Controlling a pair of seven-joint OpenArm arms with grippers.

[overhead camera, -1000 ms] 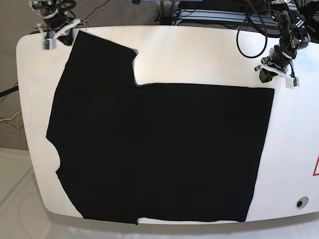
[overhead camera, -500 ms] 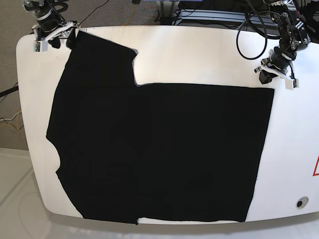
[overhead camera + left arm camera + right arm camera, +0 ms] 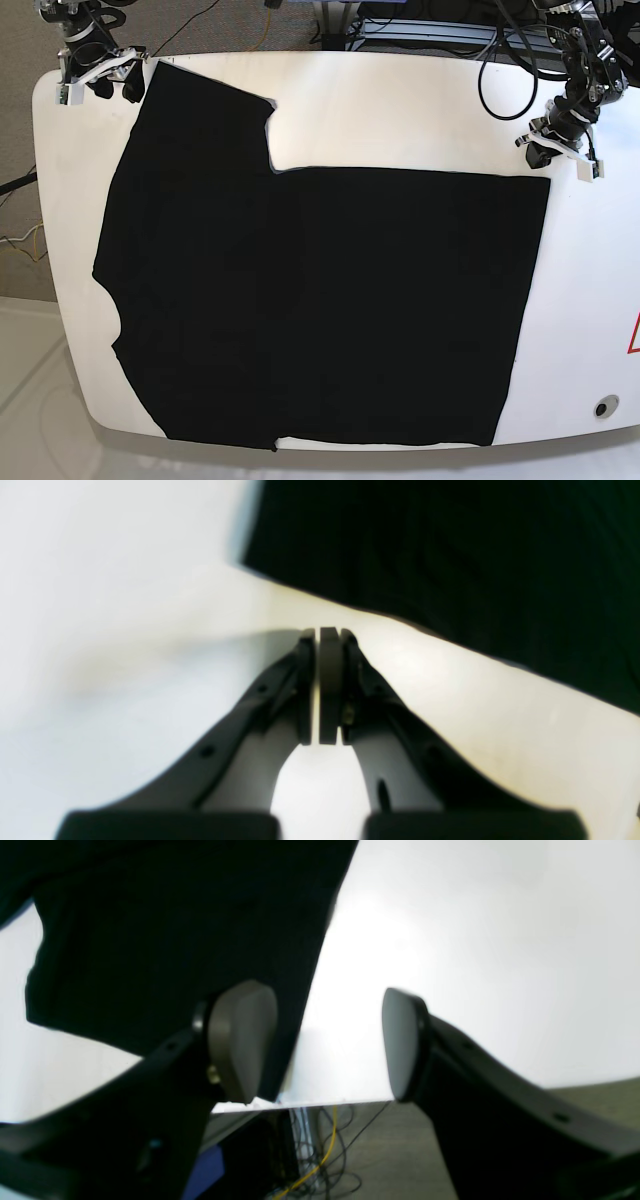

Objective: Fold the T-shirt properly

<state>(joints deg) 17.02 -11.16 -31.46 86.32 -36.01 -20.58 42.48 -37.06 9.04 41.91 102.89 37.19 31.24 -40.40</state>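
Only the left wrist view is soft and out of focus. In the left wrist view the T-shirt (image 3: 450, 555) is cut off by the top and right edges. In the right wrist view its cloth runs out at the top edge, and the cables (image 3: 320, 1155) under the table edge are sharp enough to tell apart.

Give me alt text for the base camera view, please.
A black T-shirt lies flat across most of a white table. The right gripper, jaws open, is by its far corner; the left gripper is beside the opposite corner.
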